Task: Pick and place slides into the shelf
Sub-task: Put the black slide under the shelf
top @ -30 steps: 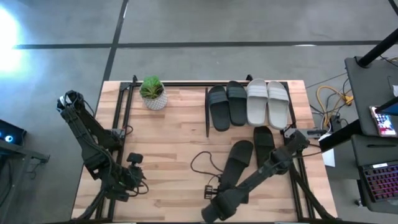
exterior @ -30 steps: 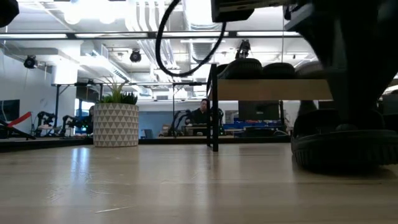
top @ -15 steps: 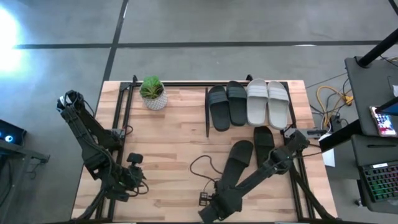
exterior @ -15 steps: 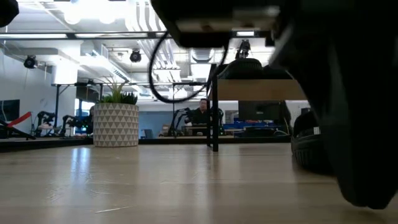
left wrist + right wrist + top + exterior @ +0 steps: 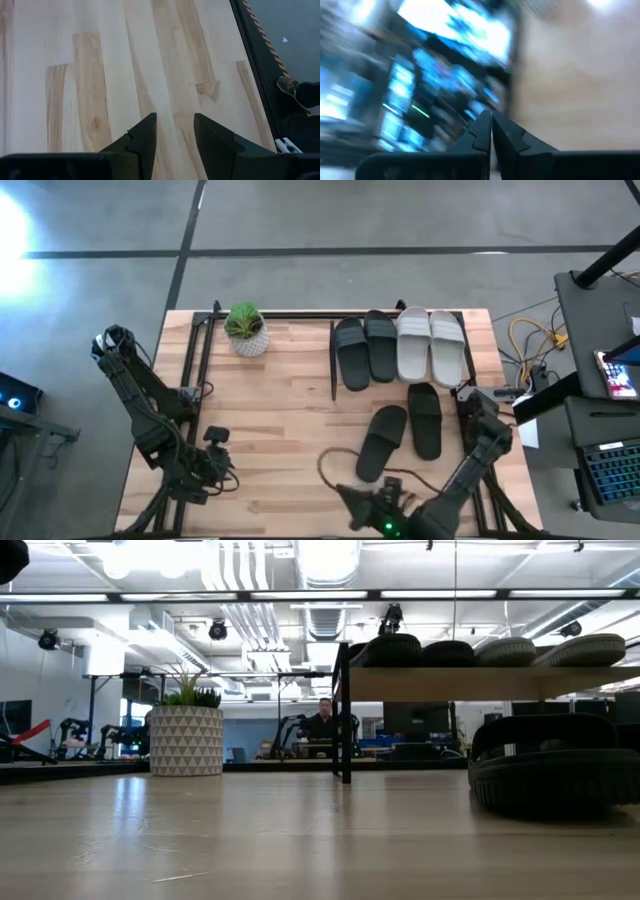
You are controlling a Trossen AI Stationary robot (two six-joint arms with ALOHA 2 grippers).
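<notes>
The shelf (image 5: 400, 320) stands at the table's far right, and its light board (image 5: 480, 683) carries four slides. These are a black pair (image 5: 365, 350) and a grey pair (image 5: 430, 346), resting sole-down on the board. Two more black slides (image 5: 380, 442) (image 5: 425, 420) lie flat on the table in front of the shelf, and one of them (image 5: 555, 768) shows in the low view. My right gripper (image 5: 352, 502) sits shut at the near edge, a little nearer than those two slides and clear of them. My left gripper (image 5: 222, 472) waits open at the near left, over bare wood (image 5: 175, 120).
A potted plant (image 5: 246, 330) in a white patterned pot (image 5: 187, 740) stands at the table's far edge, left of the shelf. A black cable (image 5: 335, 460) loops over the table near my right arm. Bare wood lies across the table's middle and left.
My right arm has drawn back from over the near black slide toward the table's near edge and risen, with its gripper swinging round. It has left the low view, which now shows the shelf and the black slide in full. The slides have stayed where they were.
</notes>
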